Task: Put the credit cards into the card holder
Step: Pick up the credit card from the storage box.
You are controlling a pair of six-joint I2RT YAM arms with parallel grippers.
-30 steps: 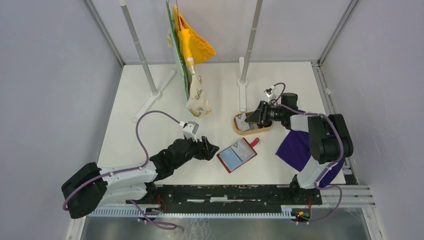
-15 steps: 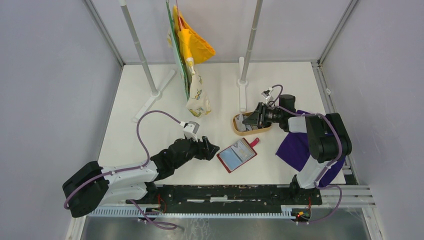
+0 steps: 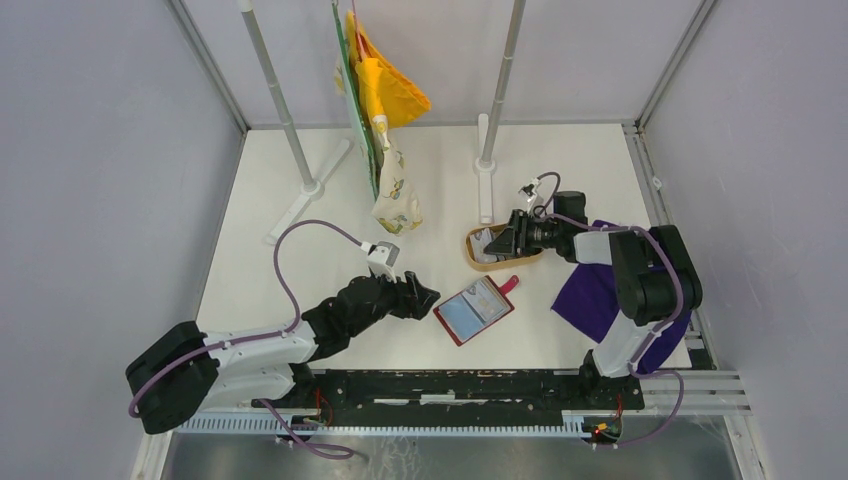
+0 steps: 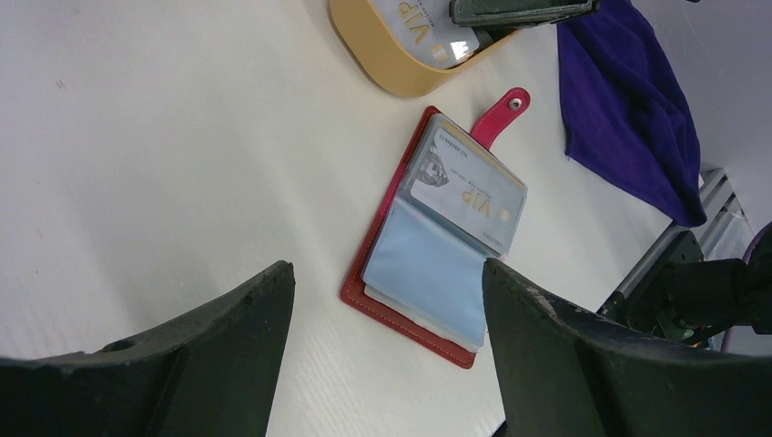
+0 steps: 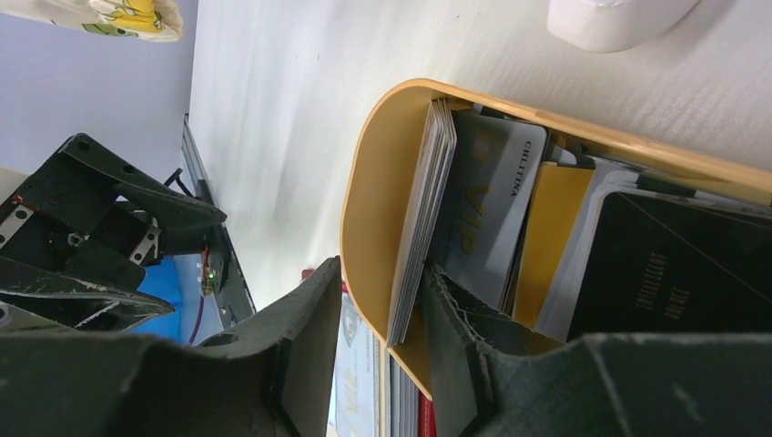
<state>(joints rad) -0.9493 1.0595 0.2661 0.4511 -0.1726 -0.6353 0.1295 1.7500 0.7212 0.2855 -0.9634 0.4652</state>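
Top view: purple cloth (image 3: 590,295) at 3 o'clock of the wallet (image 3: 474,310) on a white table (image 3: 440,170). The left gripper (image 3: 428,297) is spread wide. The right gripper (image 3: 500,240) straddles the tray (image 3: 472,257) rim and cards (image 5: 423,209), can't tell if it's pinching.

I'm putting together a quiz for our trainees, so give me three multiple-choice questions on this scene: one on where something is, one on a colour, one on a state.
1. Where does the tray lie from the holder?
A. Farther from the robot
B. Nearer the robot
C. On top of it

2. What colour is the holder's cover?
A. Black
B. Red
C. Green

3. How is the left gripper?
A. Shut tight, empty
B. Open, holding nothing
C. Shut on the holder's tab

Answers:
1 A: the top view shows the tray past the holder and apart from it.
2 B: red edges and a red snap tab show around the clear sleeves.
3 B: the left wrist view shows its fingers wide apart with nothing gripped between them.
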